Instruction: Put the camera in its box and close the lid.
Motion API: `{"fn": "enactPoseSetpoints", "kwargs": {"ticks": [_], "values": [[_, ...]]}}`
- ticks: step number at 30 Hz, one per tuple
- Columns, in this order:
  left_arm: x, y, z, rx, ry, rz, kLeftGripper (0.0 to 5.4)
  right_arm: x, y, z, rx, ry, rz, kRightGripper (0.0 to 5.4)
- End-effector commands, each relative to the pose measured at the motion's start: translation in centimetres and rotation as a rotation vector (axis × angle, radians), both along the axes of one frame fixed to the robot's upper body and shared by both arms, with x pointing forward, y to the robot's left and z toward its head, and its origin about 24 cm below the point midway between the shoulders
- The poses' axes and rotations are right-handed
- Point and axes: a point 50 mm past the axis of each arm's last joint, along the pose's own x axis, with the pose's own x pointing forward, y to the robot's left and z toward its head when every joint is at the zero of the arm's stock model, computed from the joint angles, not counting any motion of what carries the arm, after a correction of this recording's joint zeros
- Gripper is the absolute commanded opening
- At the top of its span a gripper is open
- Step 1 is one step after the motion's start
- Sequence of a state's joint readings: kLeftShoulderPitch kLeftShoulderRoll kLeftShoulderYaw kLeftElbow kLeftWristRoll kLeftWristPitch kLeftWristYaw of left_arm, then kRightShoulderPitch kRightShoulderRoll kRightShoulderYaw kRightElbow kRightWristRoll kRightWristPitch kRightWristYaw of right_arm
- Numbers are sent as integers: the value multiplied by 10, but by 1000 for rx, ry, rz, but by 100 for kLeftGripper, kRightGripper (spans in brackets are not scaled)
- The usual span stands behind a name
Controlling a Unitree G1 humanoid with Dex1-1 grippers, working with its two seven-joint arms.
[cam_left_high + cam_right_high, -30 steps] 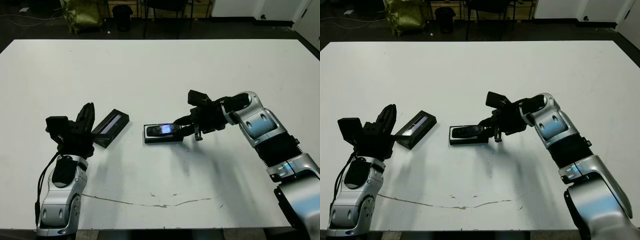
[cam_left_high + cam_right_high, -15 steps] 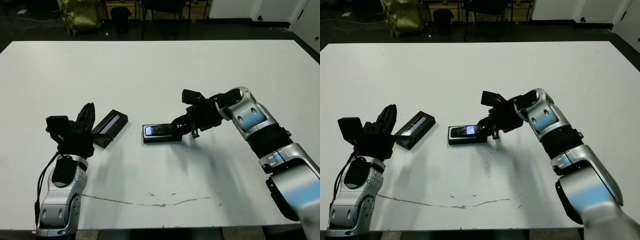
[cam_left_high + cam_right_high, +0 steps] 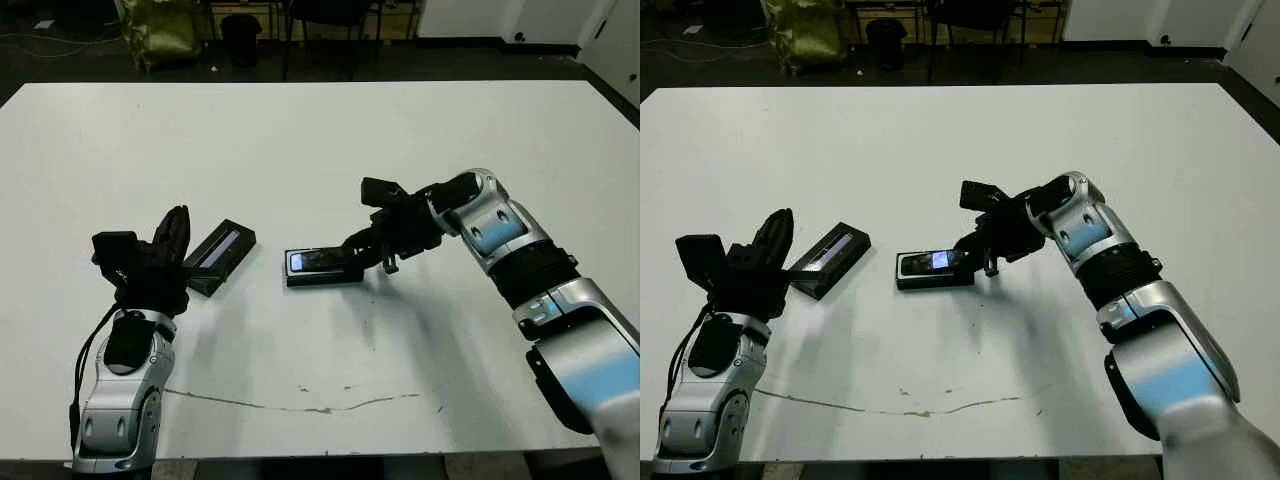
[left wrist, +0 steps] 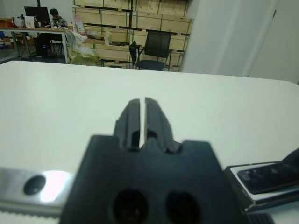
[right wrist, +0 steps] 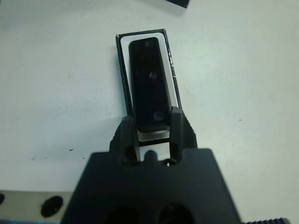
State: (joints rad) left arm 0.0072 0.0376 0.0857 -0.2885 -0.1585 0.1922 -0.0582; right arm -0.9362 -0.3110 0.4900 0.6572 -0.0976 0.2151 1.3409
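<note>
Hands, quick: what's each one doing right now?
Left hand: shut, holding nothing.
Right hand: shut on the slim black bar-shaped camera over its white-lined box.

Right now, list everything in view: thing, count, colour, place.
camera: one, black, lying in the box, one end between the right end effector's fingers
box: one, black with white lining, mid-table
lid: one, black with pale stripe, on the table to the robot's left of the box
table: one, white
chair: one, black, beyond the table
person: one, far background
left end effector: one, black, shut, near the lid
right end effector: one, black, at the camera
</note>
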Motion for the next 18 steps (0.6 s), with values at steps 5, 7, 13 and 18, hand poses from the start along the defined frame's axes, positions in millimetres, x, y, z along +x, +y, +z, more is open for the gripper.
{"fn": "enactPoseSetpoints", "kwargs": {"ticks": [5, 7, 13, 18], "values": [[-2, 3, -7, 7, 32, 9, 0, -3, 4, -10, 21, 5, 99, 193], [-2, 3, -8, 4, 38, 10, 0, -3, 3, -10, 23, -1, 106, 237], [-2, 3, -8, 1, 36, 9, 0, -3, 3, -11, 36, -6, 120, 368], [-2, 3, -8, 11, 42, 14, 0, -3, 1, -11, 46, 12, 112, 480]]}}
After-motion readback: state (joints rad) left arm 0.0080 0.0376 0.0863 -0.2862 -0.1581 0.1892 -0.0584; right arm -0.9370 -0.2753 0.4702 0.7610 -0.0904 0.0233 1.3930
